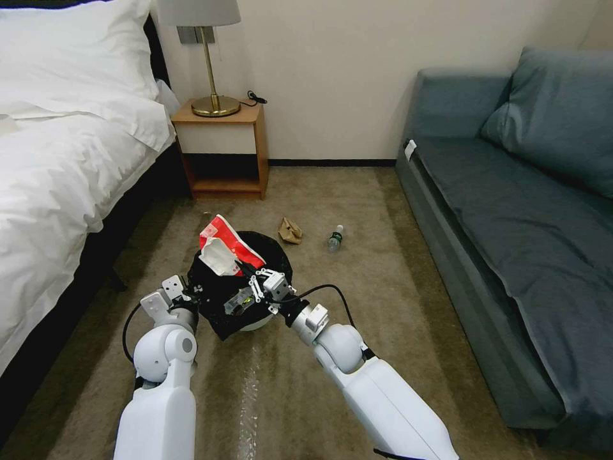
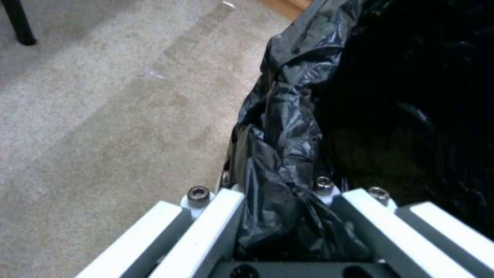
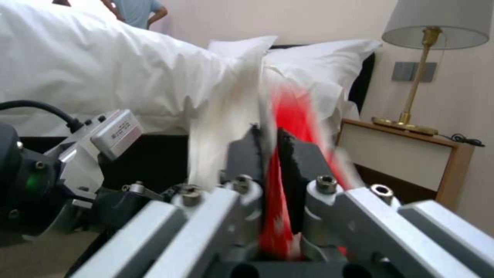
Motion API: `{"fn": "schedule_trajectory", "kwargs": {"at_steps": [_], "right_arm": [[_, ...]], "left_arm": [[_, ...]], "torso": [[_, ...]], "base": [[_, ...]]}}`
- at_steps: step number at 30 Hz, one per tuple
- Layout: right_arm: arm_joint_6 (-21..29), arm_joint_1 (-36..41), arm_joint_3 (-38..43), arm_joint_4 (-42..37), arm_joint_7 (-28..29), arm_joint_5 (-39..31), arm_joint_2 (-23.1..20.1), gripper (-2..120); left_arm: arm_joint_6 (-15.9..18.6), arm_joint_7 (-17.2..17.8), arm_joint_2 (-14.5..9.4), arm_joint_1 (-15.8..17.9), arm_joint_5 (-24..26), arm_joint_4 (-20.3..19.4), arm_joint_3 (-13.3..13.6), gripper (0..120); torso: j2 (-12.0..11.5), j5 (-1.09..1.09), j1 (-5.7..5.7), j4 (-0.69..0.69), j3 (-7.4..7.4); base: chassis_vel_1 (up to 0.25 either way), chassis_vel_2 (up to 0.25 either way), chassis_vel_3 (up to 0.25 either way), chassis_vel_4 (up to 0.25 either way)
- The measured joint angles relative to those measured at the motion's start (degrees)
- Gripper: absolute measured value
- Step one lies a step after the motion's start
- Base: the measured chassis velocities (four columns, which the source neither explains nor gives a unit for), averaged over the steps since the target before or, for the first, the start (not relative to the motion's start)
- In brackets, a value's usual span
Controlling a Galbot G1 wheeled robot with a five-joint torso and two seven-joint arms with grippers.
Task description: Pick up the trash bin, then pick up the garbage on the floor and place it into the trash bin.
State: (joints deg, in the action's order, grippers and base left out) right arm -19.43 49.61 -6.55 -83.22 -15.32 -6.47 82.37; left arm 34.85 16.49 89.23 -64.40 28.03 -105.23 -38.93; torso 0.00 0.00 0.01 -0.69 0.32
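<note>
The left gripper (image 1: 191, 295) is clamping the bag-lined rim of the trash bin (image 1: 255, 255), apparently lifted off the carpet (image 1: 383, 306). The right gripper (image 1: 246, 271) is pinching the red-and-white carton (image 1: 223, 246) above the bin mouth, fingers closed on it

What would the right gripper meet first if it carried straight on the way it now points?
Probably the bed. The right gripper, jaws shut on the red-and-white carton over the trash bin, points at its white bedding; nothing else shows in between, though depth is unclear.
</note>
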Motion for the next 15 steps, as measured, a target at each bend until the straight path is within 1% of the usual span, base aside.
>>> {"fn": "schedule_trajectory", "kwargs": {"at_steps": [1, 2, 3, 4, 5, 6, 7, 9, 10, 12, 13, 14, 15], "right_arm": [[-0.02, -0.02, 0.09, 0.01, -0.01, 0.1, 0.0, 17], [-0.02, -0.02, 0.09, 0.01, -0.01, 0.1, 0.0, 17], [-0.03, -0.07, 0.24, 0.02, -0.06, 0.2, -0.04, 25], [-0.03, -0.09, 0.3, 0.01, -0.08, 0.21, -0.1, 30], [-0.03, -0.09, 0.3, 0.01, -0.08, 0.21, -0.1, 30], [-0.03, -0.09, 0.4, -0.03, -0.19, 0.22, -0.2, 36], [-0.03, -0.09, 0.4, -0.03, -0.19, 0.22, -0.2, 36], [-0.03, -0.1, 0.6, -0.04, -0.33, 0.22, -0.3, 48], [-0.03, -0.1, 0.6, -0.04, -0.33, 0.22, -0.3, 48], [-0.03, -0.14, 0.7, -0.06, -0.35, 0.18, -0.28, 59], [-0.03, -0.14, 0.7, -0.06, -0.35, 0.18, -0.28, 59], [-0.03, -0.25, 0.77, -0.18, -0.31, 0.13, -0.21, 67], [-0.03, -0.45, 0.95, -0.32, 0.02, 0.13, -0.08, 70]], "left_arm": [[0.03, 0.02, 0.11, 0.0, -0.03, -0.06, 0.11, 3], [0.03, 0.02, 0.11, 0.0, -0.03, -0.06, 0.11, 3], [0.08, 0.03, 0.17, 0.0, -0.1, -0.09, 0.25, 3], [0.12, 0.05, 0.18, 0.0, -0.16, -0.11, 0.34, 3], [0.12, 0.05, 0.18, 0.0, -0.16, -0.11, 0.34, 3], [0.16, 0.06, 0.18, 0.01, -0.18, -0.12, 0.39, 3], [0.16, 0.06, 0.18, 0.01, -0.18, -0.12, 0.39, 3], [0.18, 0.07, 0.12, 0.08, -0.19, -0.12, 0.4, 3], [0.18, 0.07, 0.12, 0.08, -0.19, -0.12, 0.4, 3], [0.21, 0.08, -0.02, 0.09, -0.18, -0.12, 0.31, 3], [0.21, 0.08, -0.02, 0.09, -0.18, -0.12, 0.31, 3], [0.22, 0.09, -0.1, 0.08, -0.15, -0.12, 0.25, 3], [0.23, 0.09, -0.17, 0.08, -0.11, -0.13, 0.21, 3]], "torso": [[0.0, 0.0, 0.0, 0.0, 0.0], [0.0, 0.0, 0.0, 0.0, 0.0], [0.0, 0.0, 0.0, 0.0, 0.0], [-0.01, 0.0, 0.0, 0.0, 0.0], [-0.01, 0.0, 0.0, 0.0, 0.0], [0.0, 0.0, 0.0, 0.0, 0.0], [0.0, 0.0, 0.0, 0.0, 0.0], [0.0, 0.0, 0.0, 0.0, 0.0], [0.0, 0.0, 0.0, 0.0, 0.0], [-0.01, 0.0, 0.0, 0.0, 0.0], [-0.01, 0.0, 0.0, 0.0, 0.0], [-0.01, 0.0, 0.0, 0.0, 0.0], [0.0, 0.0, 0.0, 0.0, 0.0]], "base": [[0.0, 0.0, 0.0, 0.0], [0.0, 0.0, 0.0, 0.0], [0.0, 0.0, 0.0, 0.0], [0.0, 0.0, 0.0, 0.0], [0.0, 0.0, 0.0, 0.0], [0.0, 0.0, 0.0, 0.0], [0.0, 0.0, 0.0, 0.0], [0.0, 0.0, 0.0, 0.0], [0.0, 0.0, 0.0, 0.0], [0.0, 0.0, 0.0, 0.0], [0.0, 0.0, 0.0, 0.0], [0.0, 0.0, 0.0, 0.0], [0.0, 0.0, 0.0, 0.0]]}}
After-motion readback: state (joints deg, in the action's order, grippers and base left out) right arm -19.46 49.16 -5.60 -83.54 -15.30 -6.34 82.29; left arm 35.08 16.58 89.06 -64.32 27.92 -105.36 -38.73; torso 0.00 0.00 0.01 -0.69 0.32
